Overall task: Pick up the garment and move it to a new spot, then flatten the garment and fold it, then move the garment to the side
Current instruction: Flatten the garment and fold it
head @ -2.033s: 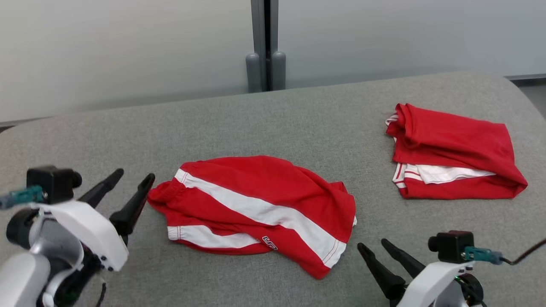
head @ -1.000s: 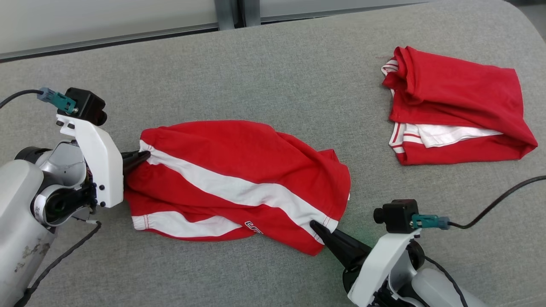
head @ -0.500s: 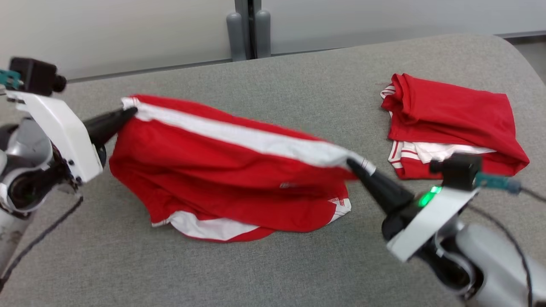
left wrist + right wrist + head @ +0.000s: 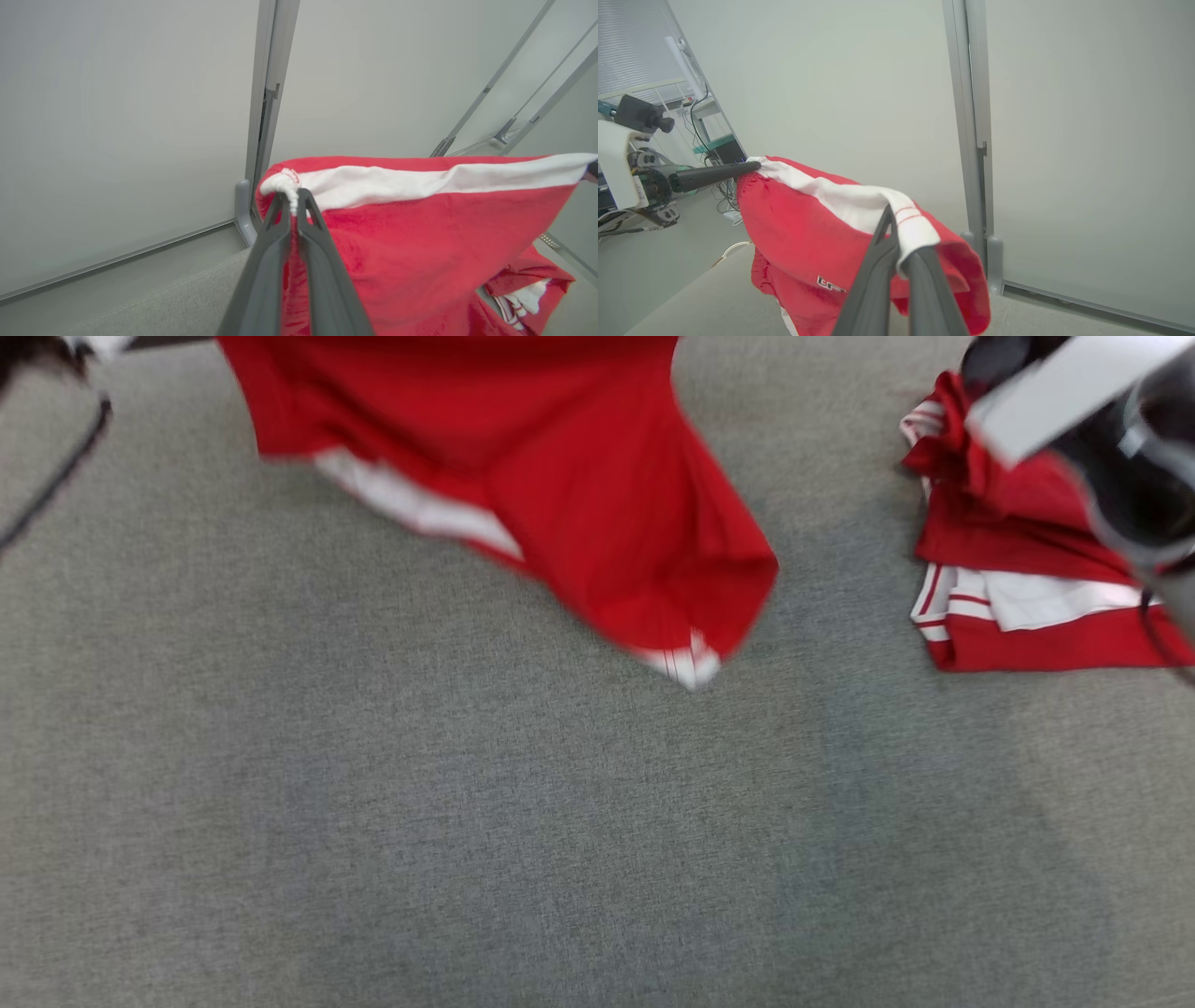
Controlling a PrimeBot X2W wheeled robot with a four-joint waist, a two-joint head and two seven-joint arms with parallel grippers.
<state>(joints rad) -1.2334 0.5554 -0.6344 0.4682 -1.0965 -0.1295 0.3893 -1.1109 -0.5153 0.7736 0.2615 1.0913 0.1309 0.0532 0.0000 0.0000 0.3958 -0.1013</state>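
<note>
Pinching the garment (image 4: pixel 579 495) by its white band, my left claw (image 4: pixel 293 201) and right claw (image 4: pixel 902 235) are each clamped on one end; it hangs above the grey cushion (image 4: pixel 467 849), folded red clothes (image 4: pixel 1027 616) lying farther along that cushion

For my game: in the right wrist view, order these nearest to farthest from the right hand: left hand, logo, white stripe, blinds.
1. White stripe, held in it.
2. Logo, just below.
3. Left hand, stripe's far end.
4. Blinds, far upper left.
</note>
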